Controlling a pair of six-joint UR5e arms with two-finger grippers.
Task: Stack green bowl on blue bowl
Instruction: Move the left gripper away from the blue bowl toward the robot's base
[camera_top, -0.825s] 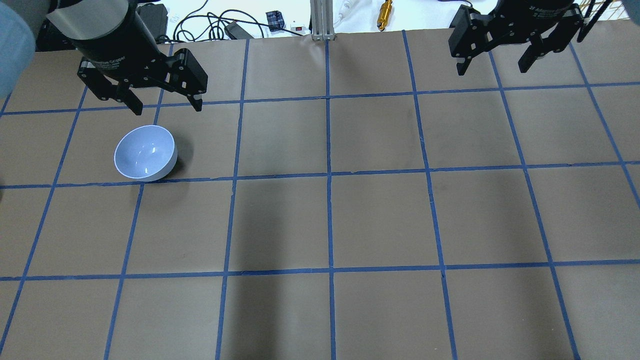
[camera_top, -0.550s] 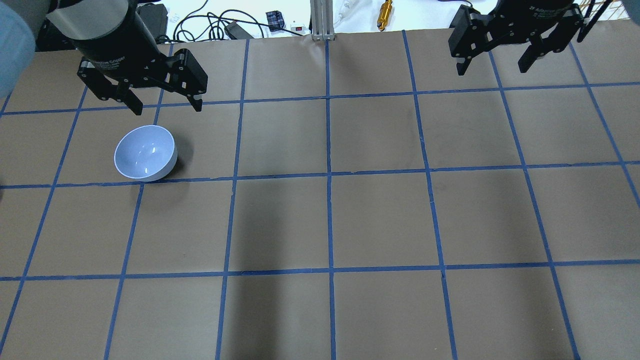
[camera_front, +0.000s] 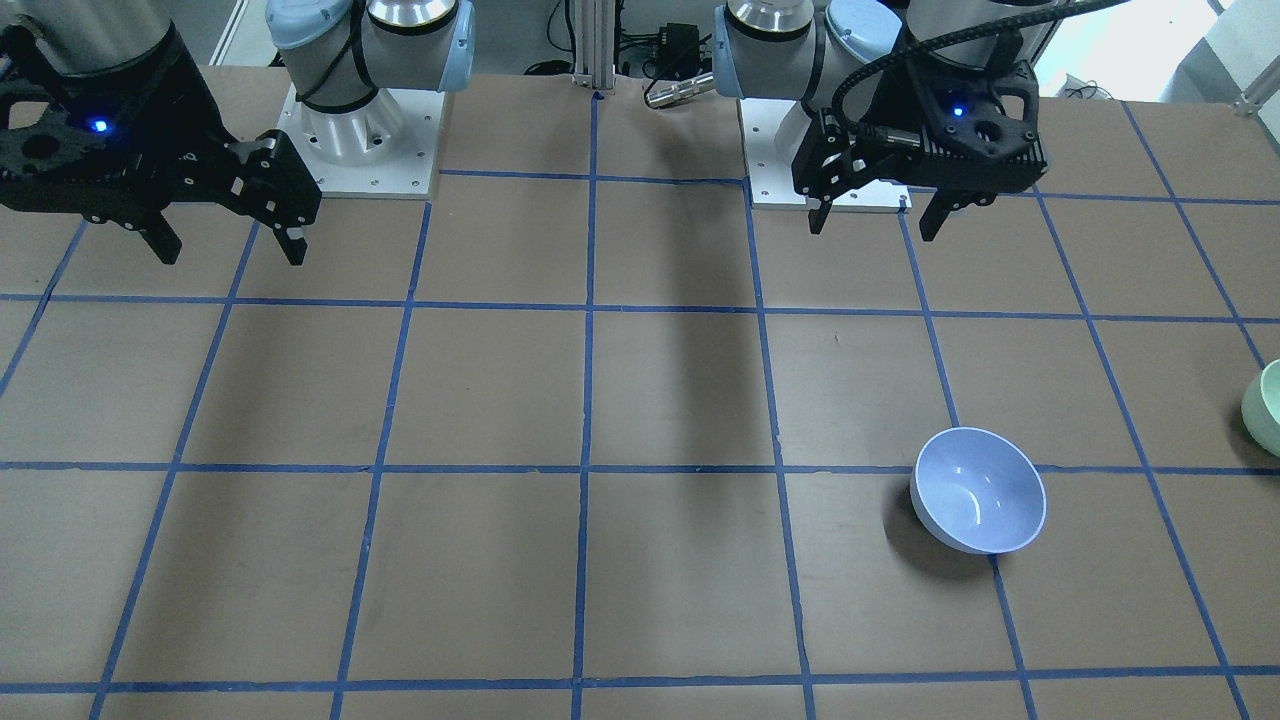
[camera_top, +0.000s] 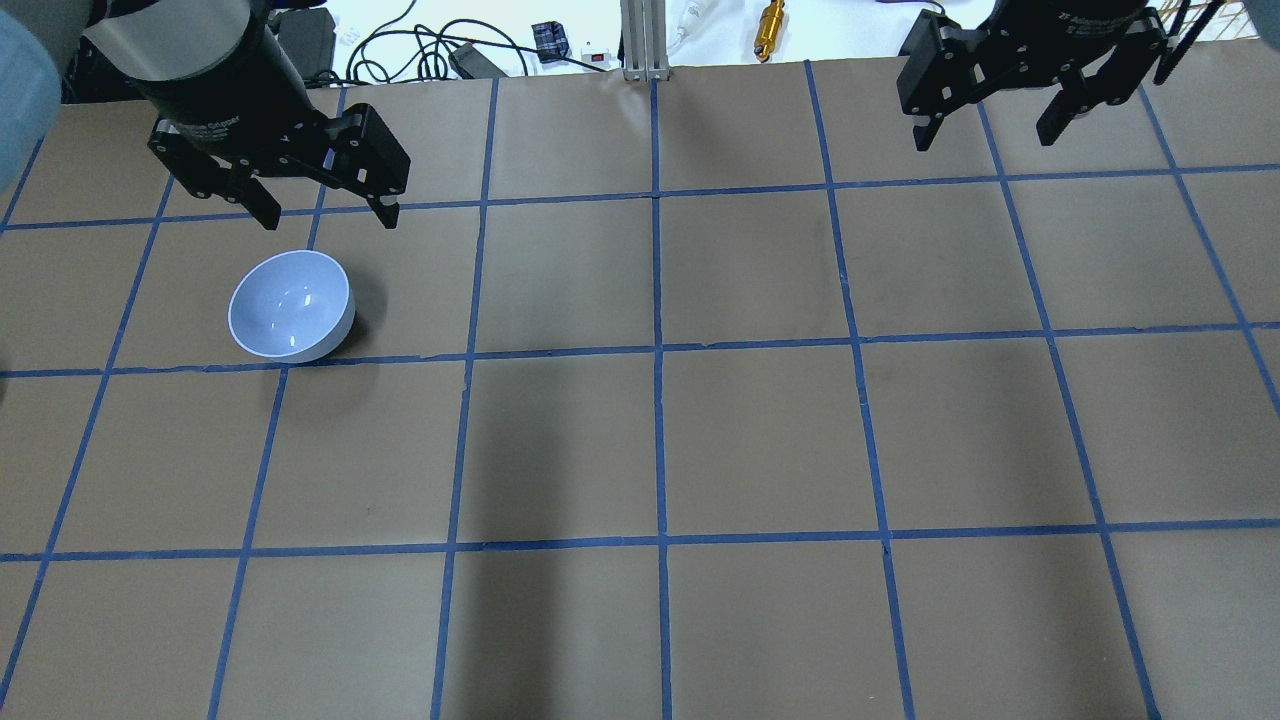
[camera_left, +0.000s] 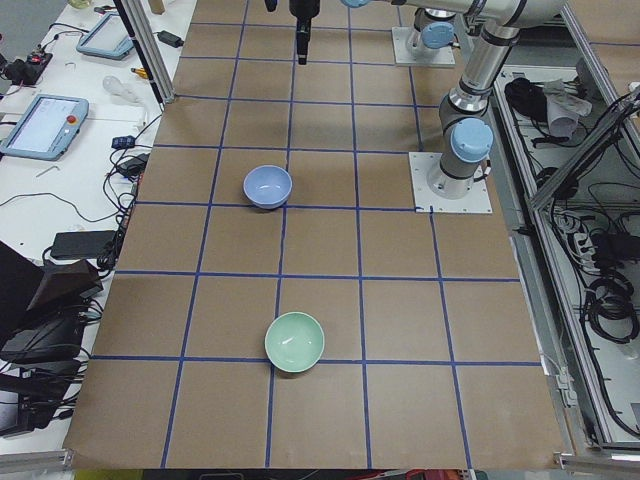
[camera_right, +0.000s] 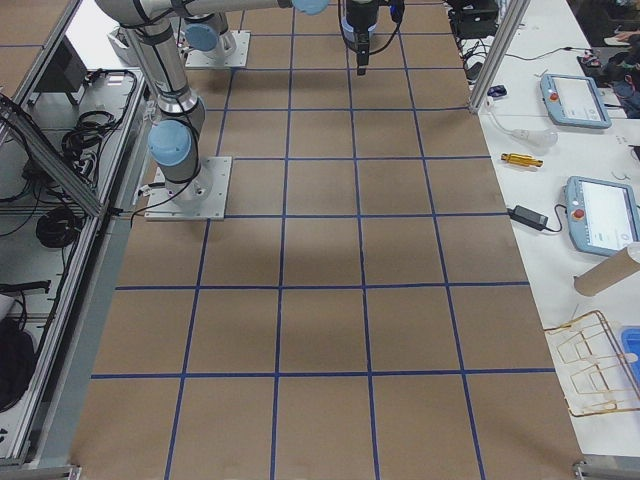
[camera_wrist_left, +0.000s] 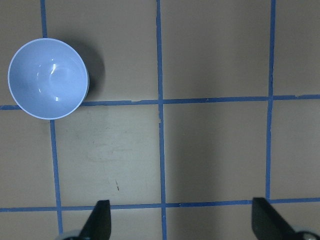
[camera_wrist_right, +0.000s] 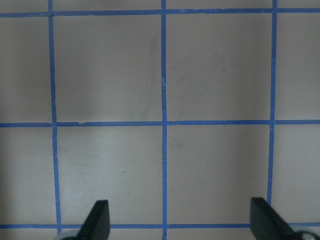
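Observation:
The blue bowl (camera_top: 291, 305) stands upright on the brown gridded table at the left, also in the front view (camera_front: 978, 490), the left side view (camera_left: 268, 186) and the left wrist view (camera_wrist_left: 48, 78). The green bowl (camera_left: 294, 341) stands upright about two grid squares further toward the table's left end. Only its edge shows in the front view (camera_front: 1265, 407), and it is outside the overhead view. My left gripper (camera_top: 327, 215) is open and empty, raised above the table beside the blue bowl (camera_front: 872, 225). My right gripper (camera_top: 984, 138) is open and empty, high over the right side (camera_front: 230, 252).
Cables, a gold cylinder (camera_top: 770, 28) and an aluminium post (camera_top: 640, 40) lie beyond the table's far edge. Tablets (camera_left: 45, 125) lie on the side bench. The arm bases (camera_front: 365, 140) stand on white plates at the robot's side.
My left gripper has shifted slightly to the left in the overhead view. The blue bowl and the right gripper have not moved.

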